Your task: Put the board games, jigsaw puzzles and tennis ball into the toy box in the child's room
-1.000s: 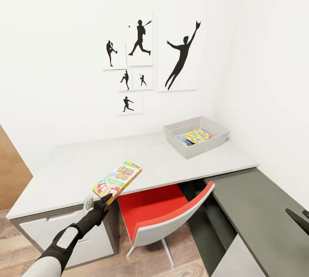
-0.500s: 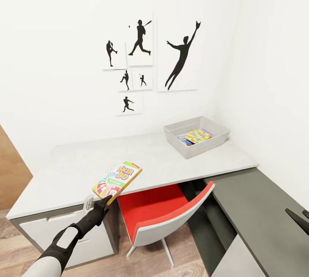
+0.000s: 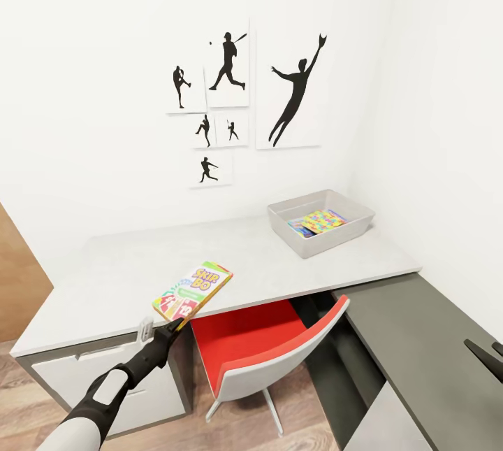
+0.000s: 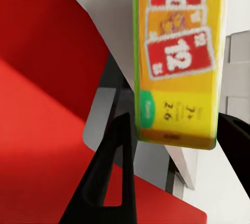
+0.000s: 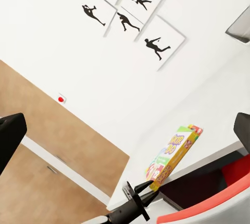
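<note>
The left gripper (image 3: 172,326) clamped 1 corner of the Skip-Bo box (image 3: 192,289) above the table's (image 3: 126,276) near edge, mid-carry, so the next move probably called for a long reach right to the toy box (image 3: 320,222).

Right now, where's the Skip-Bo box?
In the head view the Skip-Bo box is low and left of centre, pinched at its near end by the left hand, above the table's front edge and beside the red chair.
</note>
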`<state>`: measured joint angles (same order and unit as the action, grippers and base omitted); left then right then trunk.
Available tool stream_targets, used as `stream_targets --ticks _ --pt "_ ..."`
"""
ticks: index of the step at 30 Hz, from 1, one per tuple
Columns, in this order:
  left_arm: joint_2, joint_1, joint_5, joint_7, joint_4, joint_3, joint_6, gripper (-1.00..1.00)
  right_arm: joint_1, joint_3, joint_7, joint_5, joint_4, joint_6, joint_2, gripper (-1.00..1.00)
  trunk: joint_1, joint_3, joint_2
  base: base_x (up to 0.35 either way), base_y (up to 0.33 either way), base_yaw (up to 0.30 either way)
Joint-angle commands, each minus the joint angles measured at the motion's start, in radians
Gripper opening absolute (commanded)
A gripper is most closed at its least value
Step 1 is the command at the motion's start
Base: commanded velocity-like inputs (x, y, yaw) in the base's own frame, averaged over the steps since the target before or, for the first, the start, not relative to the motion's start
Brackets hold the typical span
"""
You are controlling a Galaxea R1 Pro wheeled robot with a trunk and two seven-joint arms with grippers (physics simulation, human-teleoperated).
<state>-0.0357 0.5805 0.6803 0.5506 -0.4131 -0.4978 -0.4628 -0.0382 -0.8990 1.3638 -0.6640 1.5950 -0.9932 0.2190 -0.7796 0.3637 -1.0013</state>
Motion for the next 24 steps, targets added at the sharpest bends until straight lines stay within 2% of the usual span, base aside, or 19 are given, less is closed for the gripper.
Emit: stream_targets --ticks 1,7,14,20,24 --pt "0.0 0.001 0.002 0.002 0.001 -0.004 -0.007 -1.0 0.0 0.0 0.0 -0.003 0.0 -0.007 0.0 1.0 0.0 0.001 -0.001 0.0 0.0 0.0" --pt "0.0 0.001 0.002 0.003 0.0 -0.003 -0.007 -1.0 0.0 0.0 0.0 -0.003 0.0 -0.007 0.0 1.0 0.0 0.001 -0.001 0.0 0.0 0.0" --pt "-0.003 0.001 0.002 0.004 -0.002 0.003 -0.031 -1.0 0.0 0.0 0.0 -0.003 0.0 -0.007 0.0 1.0 0.027 -0.021 0.048 0.0 0.0 0.0" --pt "-0.008 0.001 0.0 0.004 -0.025 0.002 -0.12 -1.0 0.0 0.0 0.0 -0.003 0.0 -0.007 0.0 1.0 0.05 -0.04 0.09 0.0 0.0 0.0" --pt "-0.01 0.001 -0.001 0.005 -0.077 0.004 -0.193 -1.0 0.0 0.001 0.0 -0.003 0.0 -0.007 0.0 1.0 0.065 -0.052 0.118 0.0 0.0 0.0"
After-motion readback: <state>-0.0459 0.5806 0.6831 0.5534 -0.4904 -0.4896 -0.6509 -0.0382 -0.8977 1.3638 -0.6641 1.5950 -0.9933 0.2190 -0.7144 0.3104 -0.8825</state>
